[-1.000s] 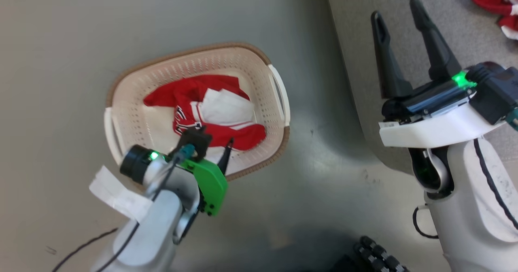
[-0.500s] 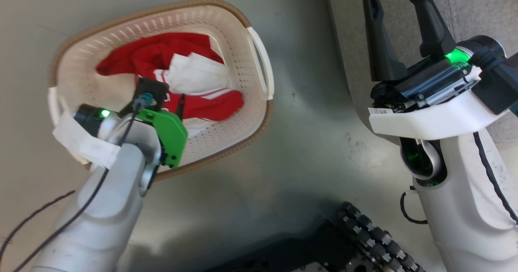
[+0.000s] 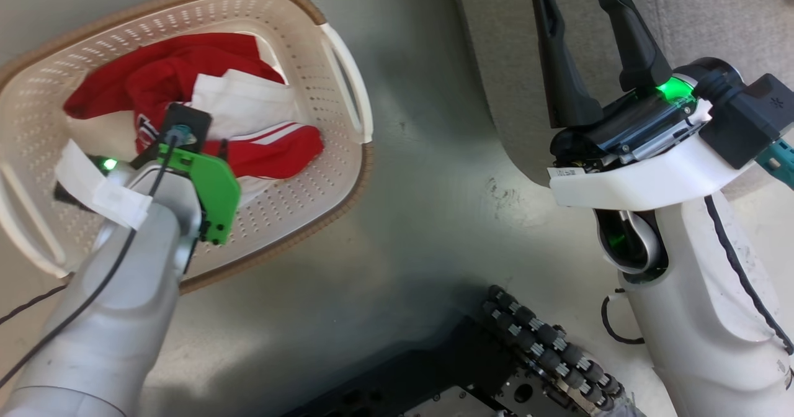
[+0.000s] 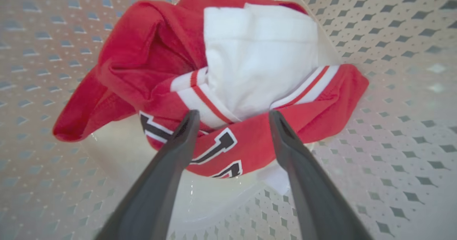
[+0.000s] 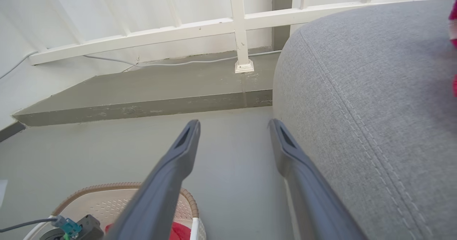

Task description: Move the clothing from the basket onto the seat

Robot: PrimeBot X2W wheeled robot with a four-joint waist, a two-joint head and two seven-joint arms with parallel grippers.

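Red jersey (image 4: 142, 54) in cream basket (image 4: 392, 90), black white-edged lettering (image 4: 217, 147) unreadable

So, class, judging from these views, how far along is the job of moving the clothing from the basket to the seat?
Done: blurred red cloth seemingly on the seat suggests one piece moved. In hand: the open left gripper's fingers straddle a red jersey in the basket, ungripped. Left: grip, lift, carry it across.
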